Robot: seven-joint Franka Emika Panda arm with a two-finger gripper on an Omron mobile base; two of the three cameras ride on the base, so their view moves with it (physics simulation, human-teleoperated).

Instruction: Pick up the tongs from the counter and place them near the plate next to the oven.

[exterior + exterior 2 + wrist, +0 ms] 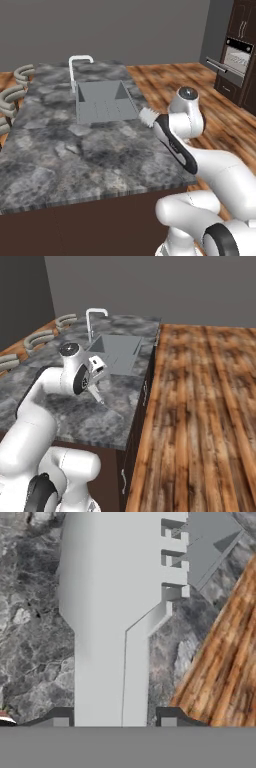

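Clearly gripper [114, 721] clamps tongs [110, 612], their tips cut off above counter [65, 150]

From behind the arm's left shoulder, we look forward and down across the counter [75, 150], the sink [105, 102] at twelve o'clock and the oven [235, 60] far off at two o'clock. From behind its right shoulder we face the same counter [85, 416] and sink [117, 353], now at eleven o'clock, with wooden floor [200, 406] filling the three o'clock side. Our hand camera sits very close, looking along the tongs [115, 612] onto counter [30, 637], a sink corner [212, 542] at one o'clock, and floor [225, 662].
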